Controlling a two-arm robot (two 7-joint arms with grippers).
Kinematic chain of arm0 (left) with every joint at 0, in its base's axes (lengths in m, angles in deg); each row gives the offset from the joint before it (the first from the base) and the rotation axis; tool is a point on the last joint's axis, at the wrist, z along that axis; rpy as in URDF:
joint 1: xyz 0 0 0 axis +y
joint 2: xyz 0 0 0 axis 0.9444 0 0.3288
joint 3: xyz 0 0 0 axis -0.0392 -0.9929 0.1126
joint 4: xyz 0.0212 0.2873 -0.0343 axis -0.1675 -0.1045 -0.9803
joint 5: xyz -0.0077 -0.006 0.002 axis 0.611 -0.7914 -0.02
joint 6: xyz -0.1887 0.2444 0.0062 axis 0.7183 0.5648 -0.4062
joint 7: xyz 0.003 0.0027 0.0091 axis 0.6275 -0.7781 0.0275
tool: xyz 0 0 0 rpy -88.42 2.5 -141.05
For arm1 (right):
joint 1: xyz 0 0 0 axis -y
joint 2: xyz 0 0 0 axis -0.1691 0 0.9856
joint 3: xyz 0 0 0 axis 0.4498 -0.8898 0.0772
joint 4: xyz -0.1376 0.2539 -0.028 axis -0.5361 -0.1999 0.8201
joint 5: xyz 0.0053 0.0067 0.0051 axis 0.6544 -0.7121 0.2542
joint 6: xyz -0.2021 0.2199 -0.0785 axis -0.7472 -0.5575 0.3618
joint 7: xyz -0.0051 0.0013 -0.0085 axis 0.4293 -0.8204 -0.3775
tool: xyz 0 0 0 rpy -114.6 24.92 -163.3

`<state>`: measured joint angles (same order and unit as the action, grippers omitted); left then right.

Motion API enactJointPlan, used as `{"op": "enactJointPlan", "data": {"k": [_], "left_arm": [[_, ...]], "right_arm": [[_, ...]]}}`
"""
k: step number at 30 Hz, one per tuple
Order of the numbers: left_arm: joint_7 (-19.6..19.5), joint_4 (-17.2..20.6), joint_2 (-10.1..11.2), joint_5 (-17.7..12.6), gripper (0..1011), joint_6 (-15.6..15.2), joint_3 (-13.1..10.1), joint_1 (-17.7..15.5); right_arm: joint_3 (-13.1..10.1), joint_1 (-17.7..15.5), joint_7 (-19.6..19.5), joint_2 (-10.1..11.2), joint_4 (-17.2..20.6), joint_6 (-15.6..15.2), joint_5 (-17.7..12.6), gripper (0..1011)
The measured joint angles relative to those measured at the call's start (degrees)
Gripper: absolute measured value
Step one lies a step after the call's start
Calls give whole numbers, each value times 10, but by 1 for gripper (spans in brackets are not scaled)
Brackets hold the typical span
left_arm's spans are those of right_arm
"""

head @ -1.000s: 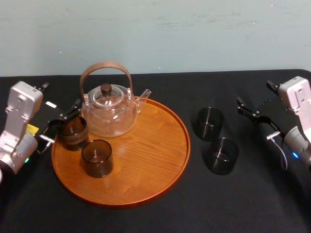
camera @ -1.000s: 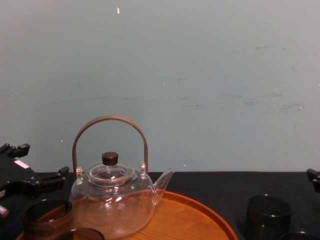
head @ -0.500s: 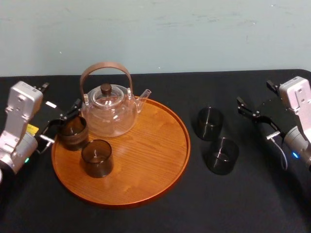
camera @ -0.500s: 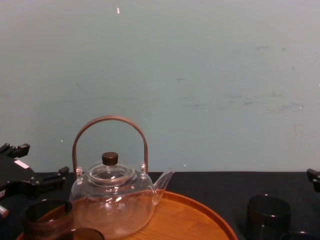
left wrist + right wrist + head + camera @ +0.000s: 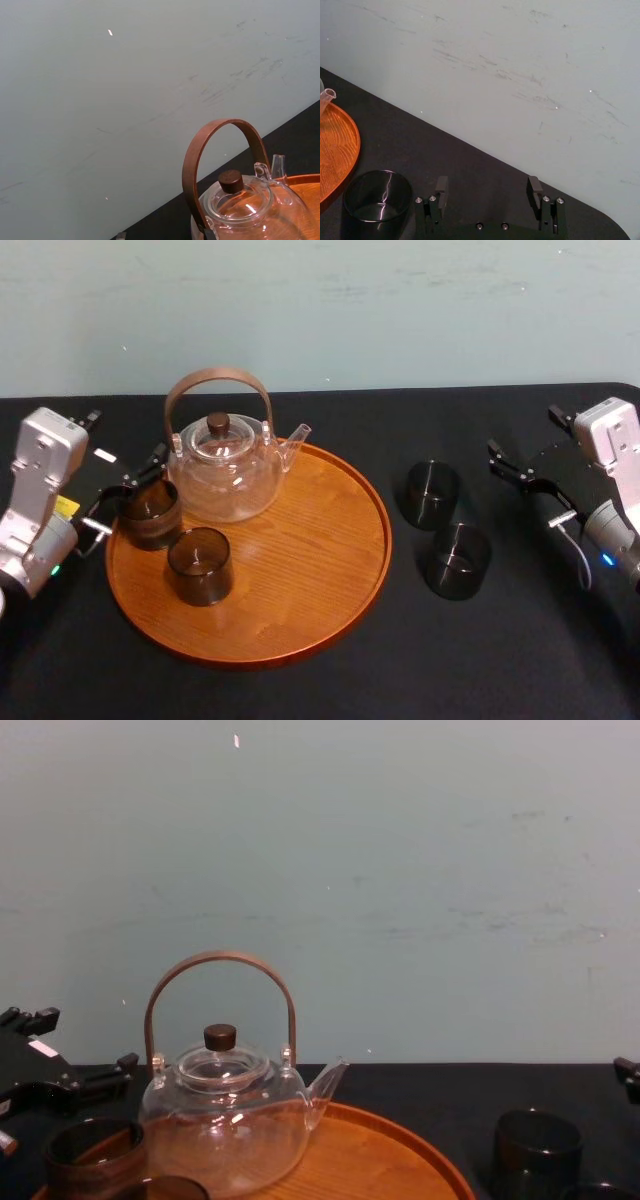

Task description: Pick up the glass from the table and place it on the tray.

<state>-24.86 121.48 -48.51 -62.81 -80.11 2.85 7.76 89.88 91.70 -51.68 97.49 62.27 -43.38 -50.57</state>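
Silver-grey boxy housing [image 5: 45, 455] at each wrist, small lit indicator [image 5: 55, 570] near the base: green left, blue right. Black left end effector [image 5: 128, 492] with yellow label [image 5: 66, 506] and white sticker [image 5: 104, 454]. Black right end effector [image 5: 487, 187]: paired silver screws [image 5: 546, 199] at finger mounts, grey looped cable [image 5: 578, 550].

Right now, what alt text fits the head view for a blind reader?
A round wooden tray on a black table holds a glass teapot and two dark glasses, the left pincer at the rear one. Two more glasses stand right of it, near the open right pincer.
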Motion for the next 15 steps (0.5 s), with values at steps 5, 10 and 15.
{"op": "enactJointPlan", "data": {"k": [5,10,15], "left_arm": [[0,0,0,0,1002,0,0,0],[0,0,0,0,1001,0,0,0],[0,0,0,0,1001,0,0,0]], "right_arm": [[0,0,0,0,0,0,0,1002],[0,0,0,0,0,0,0,1002],[0,0,0,0,0,0,0,1002]]}}
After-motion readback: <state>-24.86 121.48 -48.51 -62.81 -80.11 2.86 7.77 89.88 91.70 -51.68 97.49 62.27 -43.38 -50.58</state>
